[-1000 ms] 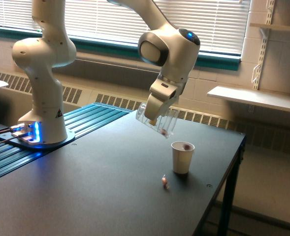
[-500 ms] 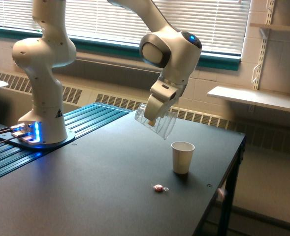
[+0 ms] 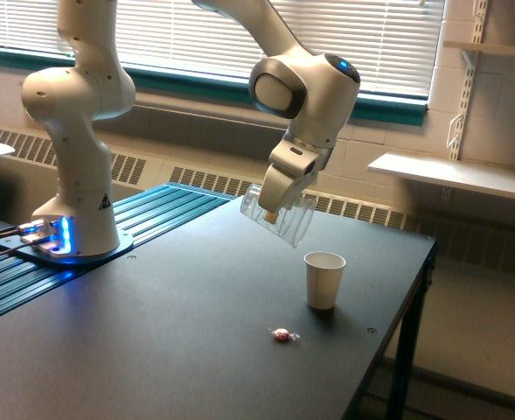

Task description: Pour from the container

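Above table (image 3: 152, 350), clear tapered container (image 3: 285, 219)

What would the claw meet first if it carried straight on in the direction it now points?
Hard to tell, but probably not the dark table. The claw, gripping the tilted clear container, points roughly level, tilted slightly up; depth is unclear.

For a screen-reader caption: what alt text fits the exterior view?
A white robot arm's gripper holds a clear plastic cup tilted, mouth down toward a white paper cup standing upright on a dark table. A small red-and-white wrapped candy lies on the table near the paper cup.
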Robot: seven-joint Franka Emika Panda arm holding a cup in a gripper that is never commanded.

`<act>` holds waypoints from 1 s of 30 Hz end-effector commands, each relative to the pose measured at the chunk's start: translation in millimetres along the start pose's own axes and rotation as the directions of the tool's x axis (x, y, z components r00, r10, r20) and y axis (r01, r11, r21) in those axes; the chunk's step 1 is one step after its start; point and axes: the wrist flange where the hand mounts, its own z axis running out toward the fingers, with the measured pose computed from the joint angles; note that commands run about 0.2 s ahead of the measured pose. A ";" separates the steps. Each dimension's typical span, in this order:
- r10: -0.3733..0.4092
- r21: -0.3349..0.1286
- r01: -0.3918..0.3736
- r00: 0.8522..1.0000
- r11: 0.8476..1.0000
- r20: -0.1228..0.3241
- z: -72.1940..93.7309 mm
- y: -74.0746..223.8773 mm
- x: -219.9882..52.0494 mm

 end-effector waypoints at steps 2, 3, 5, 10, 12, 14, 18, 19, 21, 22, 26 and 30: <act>-0.012 -0.005 0.012 1.000 1.000 -0.024 -2.4 -4.1 -7.9; -0.016 0.000 0.016 1.000 1.000 -0.024 -1.9 -4.1 -8.2; -0.027 -0.006 0.027 0.999 1.000 -0.024 -0.5 -4.2 -10.0; -0.034 0.005 0.034 0.999 0.999 -0.029 0.0 -3.8 -12.5; -0.039 0.017 0.040 0.999 0.999 -0.031 0.0 -3.4 -13.7; -0.062 -0.017 0.061 0.996 0.998 -0.065 2.1 -4.1 -18.1; -0.116 -0.232 0.103 0.992 0.967 -0.044 35.8 -17.9 -60.9; -0.147 -0.285 0.132 0.989 0.949 -0.032 49.1 -21.8 -70.2; -0.171 -0.370 0.156 0.985 0.916 -0.007 72.0 -15.1 -79.5; -0.189 -0.365 0.165 0.982 0.916 -0.031 82.1 -13.7 -79.1; -0.266 -0.402 0.225 0.963 0.888 -0.050 132.8 -10.3 -84.4; -0.335 -0.444 0.277 0.940 0.852 -0.056 168.7 -2.1 -91.1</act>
